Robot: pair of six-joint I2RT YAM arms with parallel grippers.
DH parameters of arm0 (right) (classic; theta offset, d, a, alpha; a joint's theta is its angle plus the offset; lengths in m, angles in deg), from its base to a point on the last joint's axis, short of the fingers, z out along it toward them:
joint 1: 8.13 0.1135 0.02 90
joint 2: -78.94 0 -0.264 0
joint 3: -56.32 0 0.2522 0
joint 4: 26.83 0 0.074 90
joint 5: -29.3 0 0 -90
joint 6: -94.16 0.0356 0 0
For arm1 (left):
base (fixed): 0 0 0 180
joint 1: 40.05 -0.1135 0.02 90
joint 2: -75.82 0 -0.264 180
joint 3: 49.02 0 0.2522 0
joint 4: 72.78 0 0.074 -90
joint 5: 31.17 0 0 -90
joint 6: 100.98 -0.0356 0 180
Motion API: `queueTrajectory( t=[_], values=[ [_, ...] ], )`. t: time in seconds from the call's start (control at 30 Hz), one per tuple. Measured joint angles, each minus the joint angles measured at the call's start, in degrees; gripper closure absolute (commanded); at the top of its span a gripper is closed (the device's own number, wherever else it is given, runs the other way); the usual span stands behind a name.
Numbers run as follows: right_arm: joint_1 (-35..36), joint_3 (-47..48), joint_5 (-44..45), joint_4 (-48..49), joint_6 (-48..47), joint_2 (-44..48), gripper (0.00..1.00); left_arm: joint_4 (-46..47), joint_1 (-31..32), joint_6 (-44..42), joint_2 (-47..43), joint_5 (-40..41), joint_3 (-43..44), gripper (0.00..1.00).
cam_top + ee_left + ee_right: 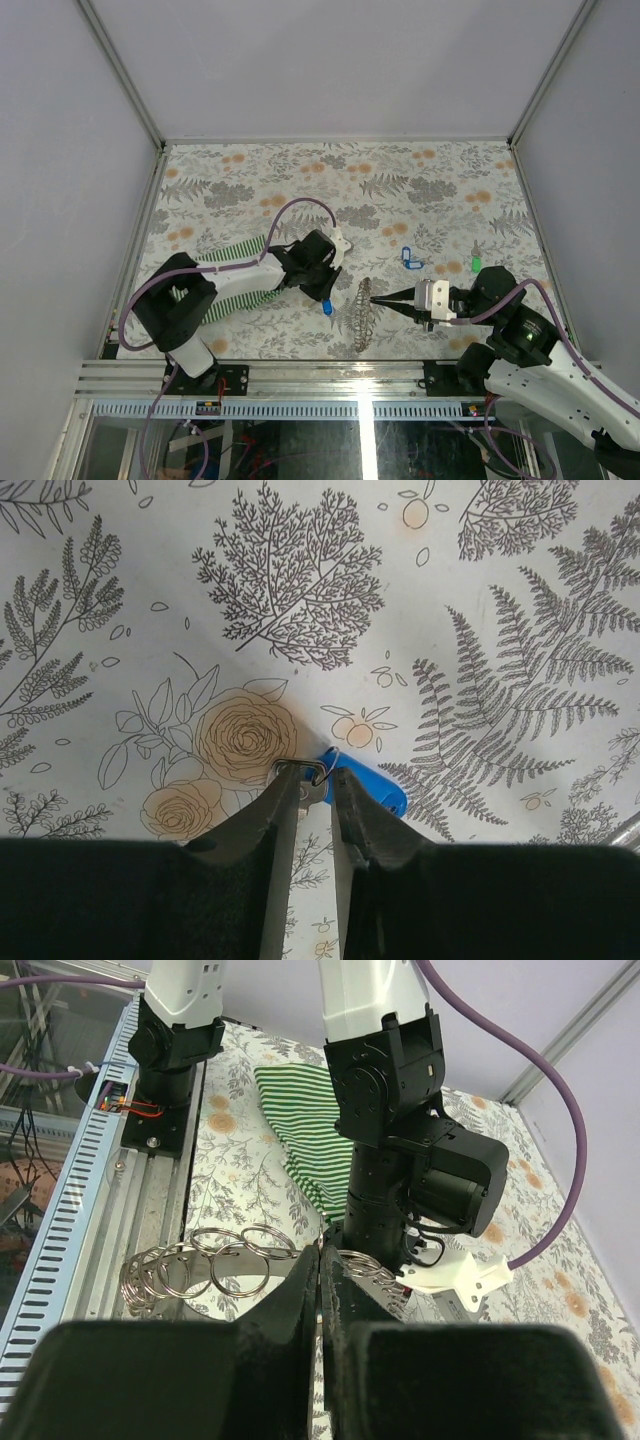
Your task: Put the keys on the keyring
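The keyring (362, 315), a floppy chain of silvery loops, hangs in the air between the arms, and its rings (200, 1260) spread to both sides of my right gripper (320, 1250). That right gripper (373, 297) is shut on the keyring's upper edge. A blue key (372, 783) lies on the patterned cloth, and its small metal loop (322, 770) is between the closing tips of my left gripper (318, 775). From above, this blue key (328, 307) sits under the left gripper (327, 298), just left of the keyring. Two more blue keys (410, 260) and a green key (477, 264) lie farther back right.
A green striped cloth (235, 270) lies under the left arm, and the same striped cloth (300, 1120) shows behind that arm in the right wrist view. The metal rail (330, 375) runs along the table's near edge. White walls enclose the other sides.
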Motion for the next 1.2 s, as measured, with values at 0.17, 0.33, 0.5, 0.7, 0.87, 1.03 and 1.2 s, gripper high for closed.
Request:
queueTrajectory(
  t=[0.17, 0.33, 0.5, 0.7, 0.87, 1.03, 1.2],
  values=[
    [0.0, 0.0, -0.02, 0.0, 0.33, -0.07, 1.0, 0.11, 0.0, -0.37, 0.24, -0.42, 0.35, 0.97],
    [0.0, 0.0, -0.02, 0.0, 0.39, -0.07, 1.0, 0.13, 0.0, -0.74, 0.24, -1.01, 0.35, 1.0],
    [0.0, 0.0, -0.02, 0.0, 0.42, -0.07, 1.0, 0.11, 0.0, -0.81, 0.02, -1.29, 0.35, 1.0],
    [0.0, 0.17, 0.02, -0.2, 0.87, -0.2, 1.0, 0.44, 0.0, -1.64, -5.75, -1.92, -0.5, 1.0],
    [0.0, 2.08, -0.04, -1.11, 1.64, -2.03, 1.0, 1.62, 0.0, -2.19, -14.47, -2.84, -1.2, 1.0],
    [0.0, 2.36, -0.42, -0.87, 3.58, -3.74, 1.0, 2.54, 0.0, -3.17, -21.05, -4.13, -1.2, 1.0],
    [0.0, 2.36, -1.11, 0.87, 5.97, -5.35, 1.0, 2.91, 0.0, -3.37, -26.16, -4.87, -1.2, 1.0]
  ],
)
